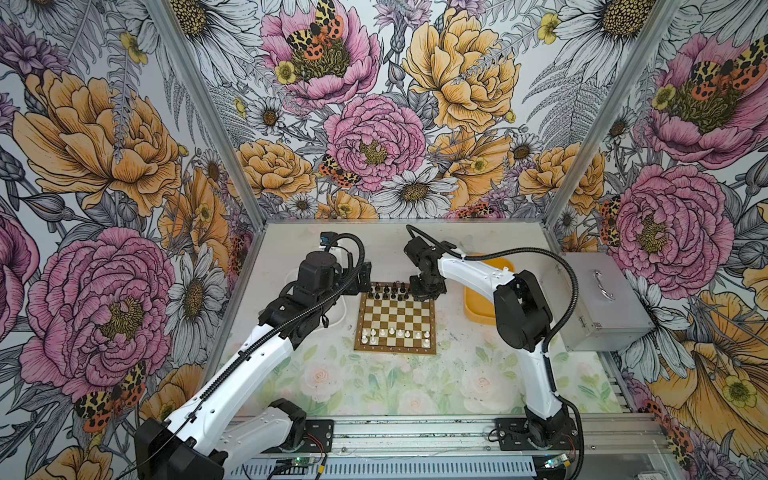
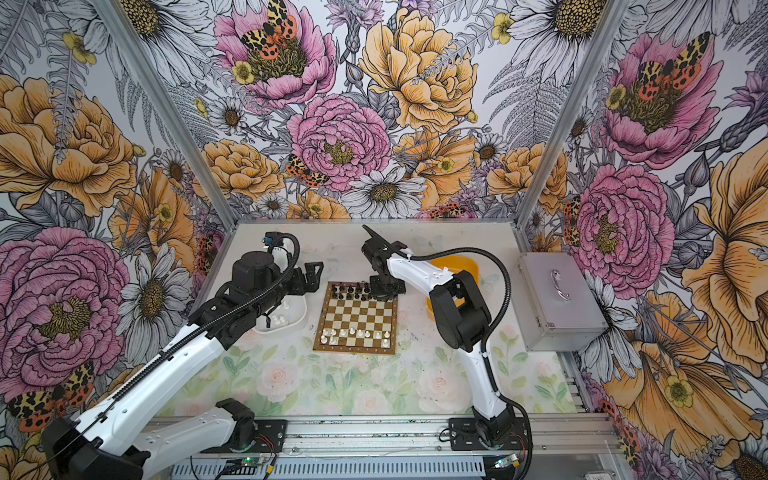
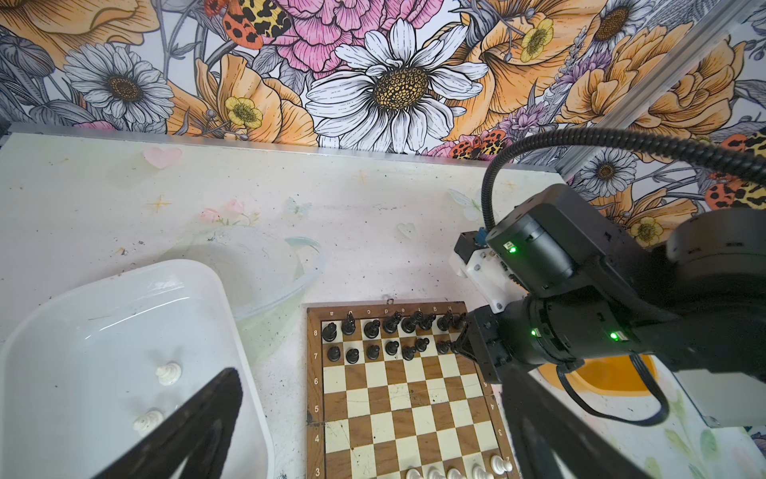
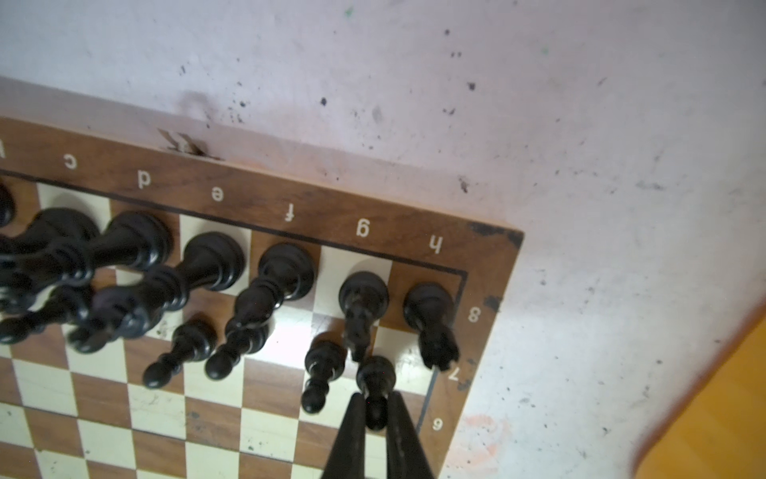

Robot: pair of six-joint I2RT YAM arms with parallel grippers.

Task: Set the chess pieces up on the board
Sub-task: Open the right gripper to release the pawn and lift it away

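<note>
Table (image 1: 374,386): pale floral surface beneath both grippers.
Board (image 4: 166,414): brown and cream checks, directly under the right gripper, with the left gripper just off its far corner.
White tray (image 3: 103,331): below the left gripper, with white pieces (image 3: 168,373) lying in it.
Yellow tray (image 1: 478,307): beside the board, outboard of the right gripper.
Left gripper (image 2: 316,276): jaws spread fully, nothing between them.
Right gripper (image 4: 375,397): closed to a narrow slit on the head of a black pawn.
Black pieces (image 4: 286,265): two far ranks filled, just ahead of and beside the right fingertips.
Black pawn (image 4: 375,373): upright in the grip, over the h-file square of row 7; contact with the square not discernible.
Neighbours: rook (image 4: 429,307) just beyond the fingertips, next pawn (image 4: 325,361) just beside them.
Step in hand, as judged: seating what looks like the last black pawn. Best done by lowering straight with the base flat and centred, parting the jaws only slightly, then lifting vertically clear of rook and next pawn.
</note>
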